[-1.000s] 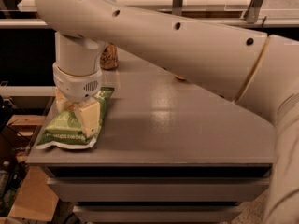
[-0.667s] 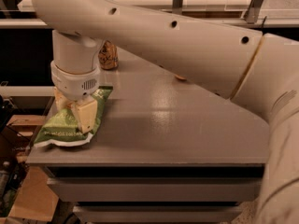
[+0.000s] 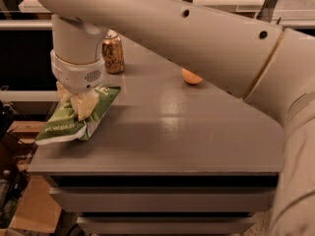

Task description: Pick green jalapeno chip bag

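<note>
The green jalapeno chip bag (image 3: 63, 125) is a crinkly green bag with white lettering at the table's left edge. My gripper (image 3: 74, 102) comes straight down from the big white arm and is shut on the bag's upper part, its pale fingers (image 3: 84, 107) pinching it. The bag hangs tilted from the gripper, a little above the grey table (image 3: 167, 132). Its lower end reaches past the table's left edge.
A tan drink can (image 3: 113, 53) stands at the back left, just behind the gripper. An orange (image 3: 191, 76) lies at the back middle, partly under the arm. Drawers sit below the tabletop. Cardboard boxes (image 3: 29, 205) and clutter are on the floor at the left.
The gripper has risen with the bag held in it. The bag has come up off the tabletop and now hangs tilted by the left edge.
</note>
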`<control>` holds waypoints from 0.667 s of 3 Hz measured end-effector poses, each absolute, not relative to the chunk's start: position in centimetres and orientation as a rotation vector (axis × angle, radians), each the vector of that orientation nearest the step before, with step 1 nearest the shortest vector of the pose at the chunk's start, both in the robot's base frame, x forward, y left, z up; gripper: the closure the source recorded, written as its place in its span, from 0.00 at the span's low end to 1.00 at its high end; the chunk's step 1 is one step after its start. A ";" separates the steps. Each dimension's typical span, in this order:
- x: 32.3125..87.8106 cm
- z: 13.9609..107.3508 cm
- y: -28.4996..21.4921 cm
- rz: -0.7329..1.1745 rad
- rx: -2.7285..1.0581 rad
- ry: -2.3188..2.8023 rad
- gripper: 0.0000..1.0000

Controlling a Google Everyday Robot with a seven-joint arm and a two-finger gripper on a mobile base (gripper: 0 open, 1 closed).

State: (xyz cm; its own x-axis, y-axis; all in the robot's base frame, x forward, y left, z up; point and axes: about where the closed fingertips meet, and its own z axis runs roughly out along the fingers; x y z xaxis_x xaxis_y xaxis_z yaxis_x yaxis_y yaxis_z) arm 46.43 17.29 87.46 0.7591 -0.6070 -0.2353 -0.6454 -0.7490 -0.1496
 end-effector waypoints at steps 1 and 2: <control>47.2 89.8 16.8 0.194 -2.700 0.987 1.00; 48.0 93.4 16.2 0.117 -2.646 0.977 1.00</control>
